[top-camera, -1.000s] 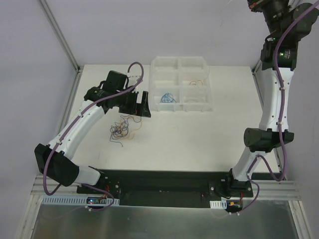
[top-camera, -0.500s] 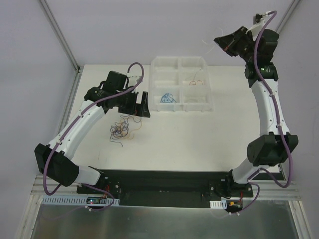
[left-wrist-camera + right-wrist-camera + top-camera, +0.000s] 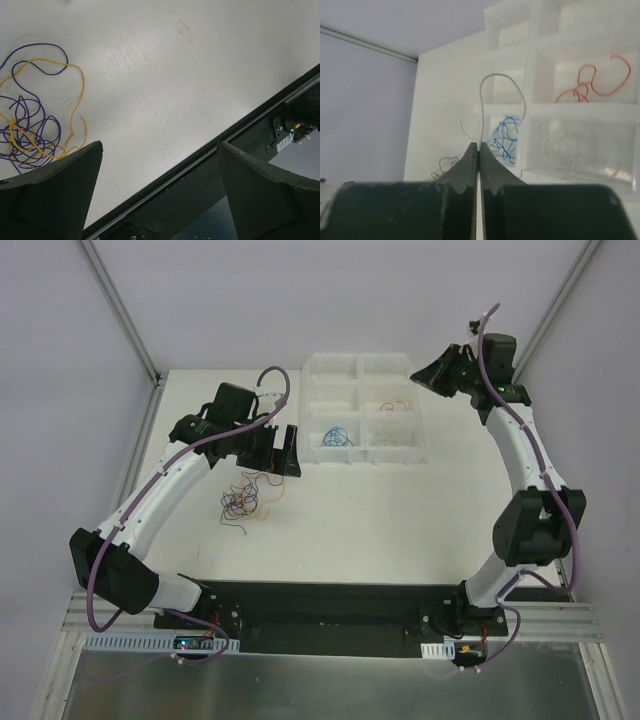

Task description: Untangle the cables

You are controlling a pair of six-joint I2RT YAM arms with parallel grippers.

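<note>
Top external view: the left gripper (image 3: pixel 283 460) hung just above and behind the tangle (image 3: pixel 245 502), which lay on the white table (image 3: pixel 360 520) near the clear six-compartment tray (image 3: pixel 420 455). The left wrist view showed its jaws spread wide with nothing between them. The purple and yellow strands sat just off one finger, likely so it could take the next strand.

The right gripper (image 3: pixel 422 377) was raised by the tray's far right corner. In the right wrist view its jaws were pressed together on a thin white cable (image 3: pixel 481 110), which arched up in a loop.

Below, a blue cable (image 3: pixel 505 135) and a red-orange cable (image 3: pixel 595 82) each lay in their own compartment, with pale strands (image 3: pixel 570 150) in another. This suggested sorting by colour, with the white cable probably bound for the pale strands.
</note>
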